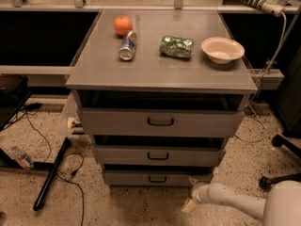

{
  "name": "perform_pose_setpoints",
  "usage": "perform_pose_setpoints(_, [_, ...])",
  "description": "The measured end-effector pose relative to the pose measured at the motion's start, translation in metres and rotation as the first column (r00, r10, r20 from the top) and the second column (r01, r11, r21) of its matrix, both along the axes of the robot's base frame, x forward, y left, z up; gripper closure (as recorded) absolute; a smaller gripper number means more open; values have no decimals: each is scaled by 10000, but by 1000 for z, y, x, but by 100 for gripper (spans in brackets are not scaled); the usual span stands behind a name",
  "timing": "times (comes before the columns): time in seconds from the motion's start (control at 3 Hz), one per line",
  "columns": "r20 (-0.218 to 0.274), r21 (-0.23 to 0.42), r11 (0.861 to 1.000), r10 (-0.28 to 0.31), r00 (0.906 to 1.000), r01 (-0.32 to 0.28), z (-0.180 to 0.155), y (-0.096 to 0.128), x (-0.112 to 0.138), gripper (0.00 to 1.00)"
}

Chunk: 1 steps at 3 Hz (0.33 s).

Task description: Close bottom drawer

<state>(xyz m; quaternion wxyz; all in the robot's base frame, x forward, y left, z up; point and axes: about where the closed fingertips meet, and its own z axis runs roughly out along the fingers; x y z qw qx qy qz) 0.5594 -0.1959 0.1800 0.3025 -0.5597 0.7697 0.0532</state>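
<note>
The bottom drawer is the lowest and narrowest of the grey cabinet's three drawers, with a small black centre handle. Its front stands a little out from the cabinet, with a thin dark gap above it. My gripper is at the end of the white arm that comes in from the lower right. It sits low near the floor, at the drawer front's right end. Whether it touches the drawer front cannot be told.
The middle drawer and top drawer stand partly out. On the cabinet top lie an orange, a can, a green bag and a bowl. Cables and a black bar lie on the left floor, chair legs at right.
</note>
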Motion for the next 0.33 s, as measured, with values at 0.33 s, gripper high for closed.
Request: perform_pose_setpoints(0.33, [0,0,10000,0,10000,0,0,0,0,0])
